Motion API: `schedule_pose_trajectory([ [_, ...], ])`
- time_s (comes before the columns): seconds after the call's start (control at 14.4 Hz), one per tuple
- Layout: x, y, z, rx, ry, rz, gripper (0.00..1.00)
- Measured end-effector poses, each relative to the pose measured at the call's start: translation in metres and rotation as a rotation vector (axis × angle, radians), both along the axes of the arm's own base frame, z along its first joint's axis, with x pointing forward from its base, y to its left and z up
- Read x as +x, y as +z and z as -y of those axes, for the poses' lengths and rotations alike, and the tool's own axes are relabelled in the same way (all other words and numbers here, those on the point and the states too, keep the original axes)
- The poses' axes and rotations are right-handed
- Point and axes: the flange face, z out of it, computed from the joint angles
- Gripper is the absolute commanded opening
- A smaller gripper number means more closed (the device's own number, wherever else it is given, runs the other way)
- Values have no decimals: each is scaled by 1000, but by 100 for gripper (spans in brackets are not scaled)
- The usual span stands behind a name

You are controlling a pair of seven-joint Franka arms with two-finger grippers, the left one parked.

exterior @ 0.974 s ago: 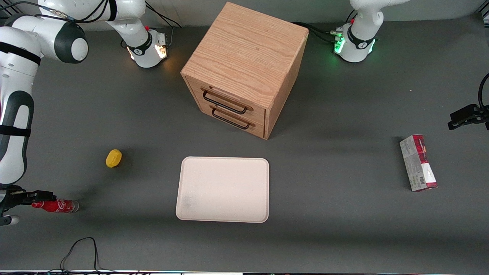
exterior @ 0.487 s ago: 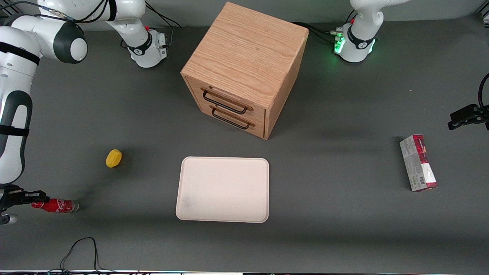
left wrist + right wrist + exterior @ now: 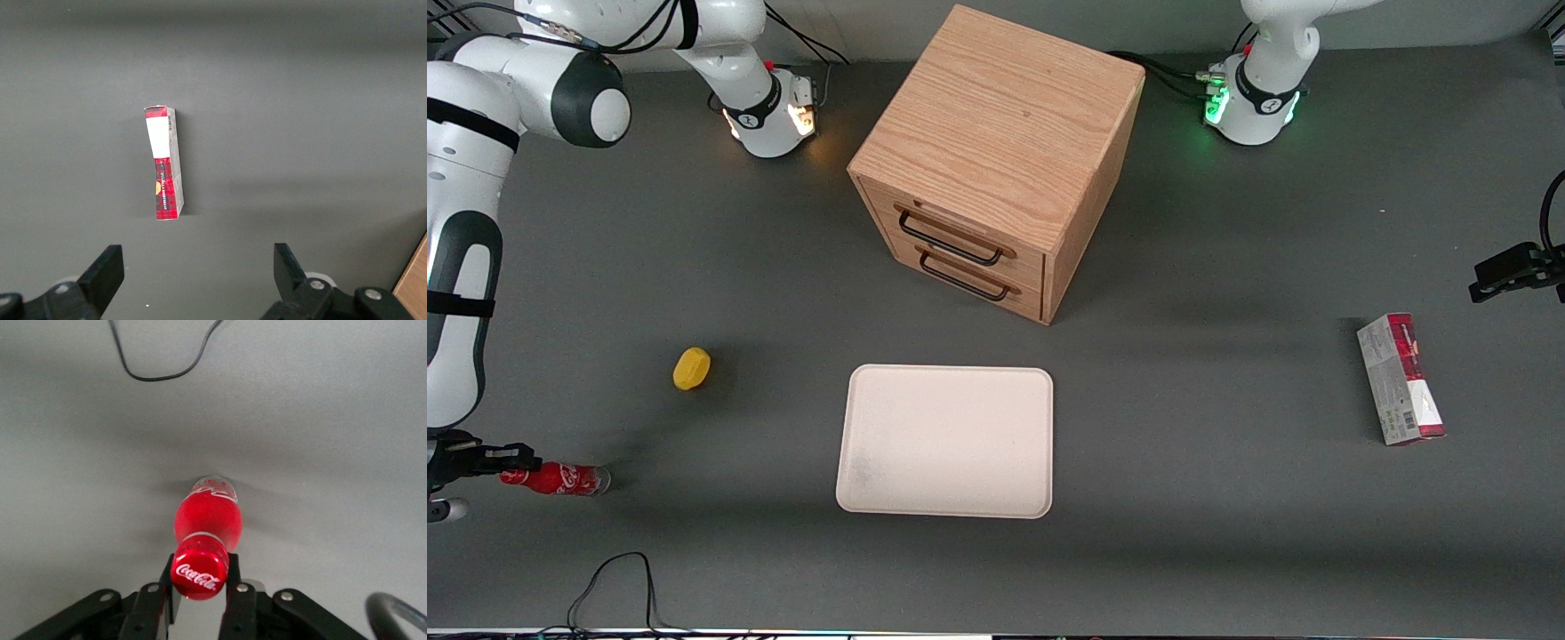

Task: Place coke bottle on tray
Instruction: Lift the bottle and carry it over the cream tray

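Observation:
The coke bottle point(image 3: 560, 480), slim and red with a red cap and silvery base, stands on the grey table near the working arm's end, close to the front camera. My right gripper point(image 3: 520, 464) is at its top, fingers closed on the neck just under the cap. The right wrist view looks down on the cap and the bottle point(image 3: 208, 513), with the gripper point(image 3: 200, 568) clamped on both sides of the neck. The cream-beige tray point(image 3: 863, 391) lies bare in the middle of the table, well apart from the bottle, toward the parked arm's end.
A wooden two-drawer cabinet point(image 3: 996, 151) stands farther from the camera than the tray. A small yellow object point(image 3: 691, 368) lies between bottle and cabinet. A red-and-grey carton point(image 3: 1400, 378) lies toward the parked arm's end. A black cable point(image 3: 618, 578) loops near the front edge.
My gripper has shifted slightly toward the working arm's end of the table, settling on the bottle's neck. The bottle has stayed where it was.

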Motion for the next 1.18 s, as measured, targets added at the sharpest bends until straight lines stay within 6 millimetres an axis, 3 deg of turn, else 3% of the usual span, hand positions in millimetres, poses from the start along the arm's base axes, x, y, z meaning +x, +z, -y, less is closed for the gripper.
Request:
schedule_pose_trajectory([
  [0.14,-5,30,-9,16,8,-27,0],
  [0.42,-43,165,-59,55,-15,-61,0],
  [0.56,-69,215,-82,57,-32,-46,0],
  [0.63,-80,229,-88,59,-36,-44,0],
  [0.77,-95,239,-96,60,-30,-58,0],
  [1.04,-98,232,-108,38,-31,-91,0],
  [1.18,-94,230,-132,12,-67,-100,0],
])
